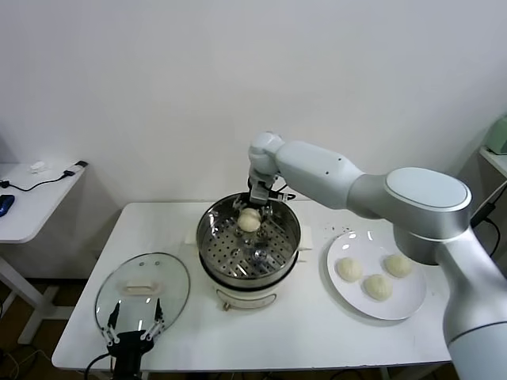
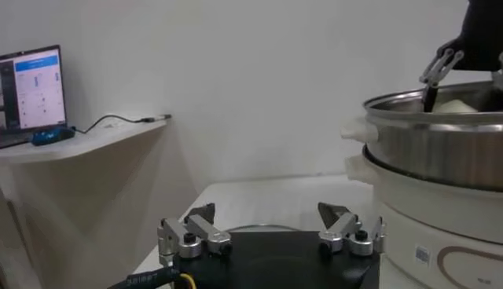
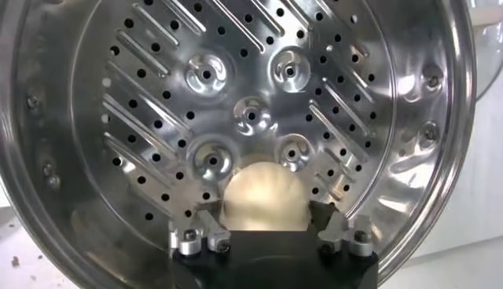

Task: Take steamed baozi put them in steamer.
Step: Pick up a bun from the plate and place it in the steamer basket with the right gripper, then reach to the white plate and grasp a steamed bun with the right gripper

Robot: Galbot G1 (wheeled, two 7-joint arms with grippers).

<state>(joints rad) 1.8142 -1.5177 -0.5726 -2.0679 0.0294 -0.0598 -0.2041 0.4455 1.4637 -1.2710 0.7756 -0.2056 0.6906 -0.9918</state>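
Note:
The steamer (image 1: 207, 237) stands mid-table, its perforated tray (image 3: 251, 118) showing. One steamed baozi (image 1: 249, 222) rests on the far side of the tray. My right gripper (image 1: 256, 207) reaches down into the pot over it. In the right wrist view that baozi (image 3: 263, 196) lies between the spread fingers of the right gripper (image 3: 263, 216), which is open. Three more baozi (image 1: 377, 286) sit on a white plate (image 1: 412, 305) right of the steamer. My left gripper (image 1: 135, 326) stands open and empty at the front left.
A round glass lid (image 1: 142, 289) lies flat on the table left of the steamer, under the left gripper (image 2: 267, 216). A side table (image 1: 32, 198) with cables stands at the far left. The steamer's side (image 2: 440, 149) rises close beside the left gripper.

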